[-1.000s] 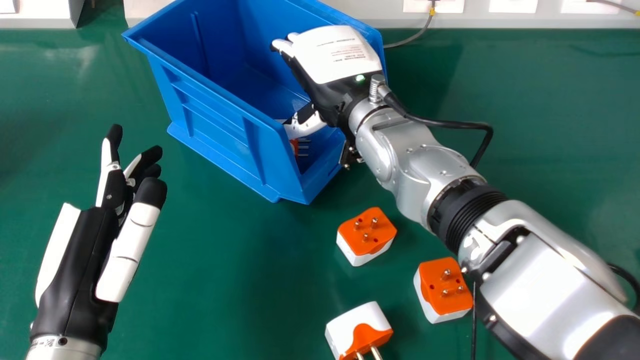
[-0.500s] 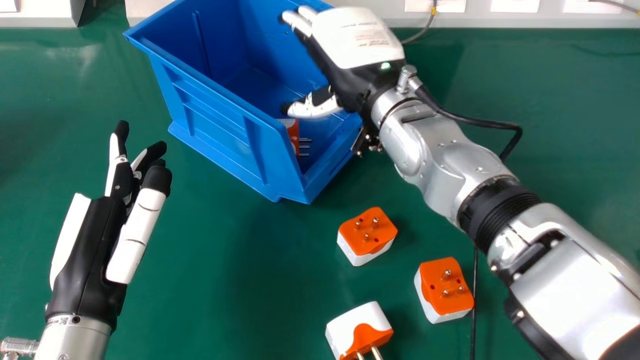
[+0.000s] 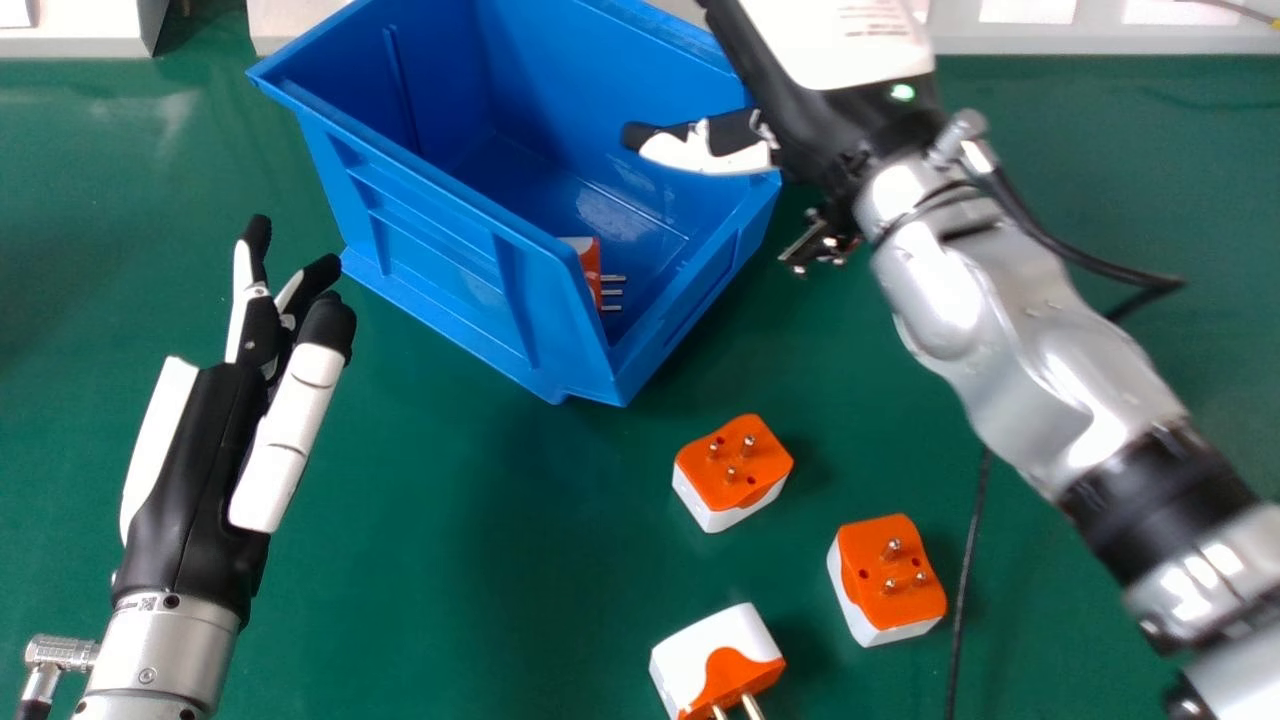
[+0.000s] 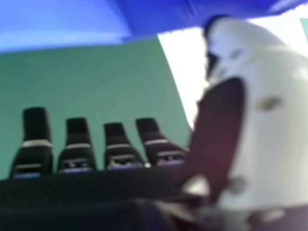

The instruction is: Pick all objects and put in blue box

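Green tabletop (image 3: 450, 560) is spreading across the head view, with pale panels (image 3: 1100, 38) running along the upper edge. Blue box (image 3: 440, 260) is standing upper centre, one adapter (image 3: 590, 268) lying inside near its lower corner. Three more are waiting outside: the nearest adapter (image 3: 733, 465) right of centre, another adapter (image 3: 887, 580) lower right, both pointing their pins up, and the third adapter (image 3: 718, 660) at the lower edge, pins towards me. So I'm counting one box and four adapters. My right hand (image 3: 825, 60) is hanging open and empty over the box's right side; my left hand (image 3: 195, 480) is idling open at left. In the right hand view, my fingers (image 4: 76, 130) are extending straight and the thumb (image 4: 269, 144) is standing apart. I'm judging I should be clearing the rim first, then gripping the nearest adapter by its white sides, avoiding the pins.
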Controlling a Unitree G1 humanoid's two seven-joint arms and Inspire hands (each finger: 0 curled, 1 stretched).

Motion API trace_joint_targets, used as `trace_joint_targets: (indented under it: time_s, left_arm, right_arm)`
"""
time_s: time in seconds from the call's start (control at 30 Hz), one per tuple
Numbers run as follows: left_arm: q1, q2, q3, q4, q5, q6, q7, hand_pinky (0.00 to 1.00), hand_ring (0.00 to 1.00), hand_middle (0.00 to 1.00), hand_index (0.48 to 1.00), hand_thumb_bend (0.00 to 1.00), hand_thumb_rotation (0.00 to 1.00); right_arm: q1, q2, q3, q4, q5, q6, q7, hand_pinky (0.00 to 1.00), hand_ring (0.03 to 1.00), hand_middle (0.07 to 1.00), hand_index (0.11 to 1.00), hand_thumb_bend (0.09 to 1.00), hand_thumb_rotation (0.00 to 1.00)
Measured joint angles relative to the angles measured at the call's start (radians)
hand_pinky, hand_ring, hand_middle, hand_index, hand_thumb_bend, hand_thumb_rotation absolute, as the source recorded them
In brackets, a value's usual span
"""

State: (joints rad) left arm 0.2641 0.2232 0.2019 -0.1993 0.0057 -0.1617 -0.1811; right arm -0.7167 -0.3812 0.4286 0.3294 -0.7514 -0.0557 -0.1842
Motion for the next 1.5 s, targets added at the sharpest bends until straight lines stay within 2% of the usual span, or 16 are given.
trace_joint_targets:
  time_s: [0.1, 0.27, 0.47, 0.6, 0.7, 0.8, 0.9, 1.03, 1.23, 1.33, 1.43, 1.5]
  left_arm:
    - [-0.016, 0.006, 0.000, 0.017, -0.005, 0.001, -0.008, 0.89, 0.95, 0.97, 0.974, 0.63, 1.00]
    - [-0.039, 0.018, 0.002, 0.054, -0.007, 0.001, -0.012, 0.90, 0.96, 0.97, 0.980, 0.62, 1.00]
    - [-0.058, 0.022, 0.003, 0.076, -0.007, 0.001, -0.011, 0.91, 0.96, 0.98, 0.982, 0.58, 1.00]
    - [-0.064, 0.023, 0.006, 0.081, -0.009, 0.001, -0.012, 0.91, 0.96, 0.98, 0.983, 0.58, 1.00]
    - [-0.073, 0.024, 0.009, 0.088, -0.022, 0.001, -0.016, 0.91, 0.96, 0.98, 0.985, 0.57, 1.00]
    - [-0.074, 0.025, 0.012, 0.092, -0.028, 0.002, -0.017, 0.92, 0.97, 0.98, 0.991, 0.57, 1.00]
    - [-0.075, 0.027, 0.013, 0.093, -0.044, 0.002, -0.023, 0.93, 0.97, 0.99, 0.994, 0.57, 1.00]
    - [-0.075, 0.032, 0.018, 0.097, -0.047, 0.000, -0.028, 0.93, 0.97, 0.99, 0.996, 0.57, 1.00]
    - [-0.075, 0.040, 0.031, 0.119, -0.051, -0.008, -0.037, 0.93, 0.97, 0.99, 1.000, 0.57, 1.00]
    - [-0.075, 0.044, 0.041, 0.128, -0.065, -0.016, -0.039, 0.93, 0.97, 0.99, 1.000, 0.58, 1.00]
    - [-0.075, 0.054, 0.042, 0.137, -0.071, -0.025, -0.048, 0.93, 0.97, 0.99, 1.000, 0.59, 1.00]
    - [-0.075, 0.061, 0.045, 0.139, -0.081, -0.026, -0.052, 0.94, 0.97, 0.99, 1.000, 0.60, 1.00]
  right_arm:
    - [0.089, -0.040, -0.047, -0.157, -0.009, 0.025, 0.034, 0.75, 0.880, 0.921, 0.898, 0.325, 0.29]
    - [0.234, -0.065, -0.128, -0.372, -0.012, 0.079, 0.077, 0.70, 0.846, 0.889, 0.875, 0.333, 0.29]
    - [0.498, -0.058, -0.223, -0.615, -0.008, 0.110, 0.093, 0.68, 0.827, 0.864, 0.859, 0.350, 0.29]
    - [0.642, -0.065, -0.268, -0.698, -0.001, 0.111, 0.135, 0.68, 0.824, 0.861, 0.856, 0.353, 0.28]
    - [0.741, -0.114, -0.318, -0.779, 0.005, 0.111, 0.223, 0.68, 0.823, 0.860, 0.856, 0.356, 0.27]
    - [0.819, -0.150, -0.359, -0.836, 0.011, 0.110, 0.300, 0.69, 0.827, 0.864, 0.856, 0.368, 0.26]
    - [0.868, -0.169, -0.385, -0.852, 0.027, 0.105, 0.350, 0.69, 0.830, 0.868, 0.858, 0.377, 0.26]
    - [0.908, -0.193, -0.419, -0.852, 0.053, 0.079, 0.399, 0.70, 0.835, 0.872, 0.863, 0.386, 0.27]
    - [0.931, -0.233, -0.449, -0.841, 0.080, 0.028, 0.447, 0.72, 0.845, 0.883, 0.873, 0.403, 0.33]
    - [0.931, -0.254, -0.456, -0.818, 0.084, 0.002, 0.471, 0.73, 0.850, 0.888, 0.877, 0.412, 0.36]
    - [0.930, -0.266, -0.455, -0.782, 0.083, -0.012, 0.497, 0.73, 0.856, 0.893, 0.881, 0.418, 0.38]
    - [0.926, -0.275, -0.449, -0.760, 0.078, -0.025, 0.513, 0.74, 0.860, 0.895, 0.884, 0.420, 0.39]
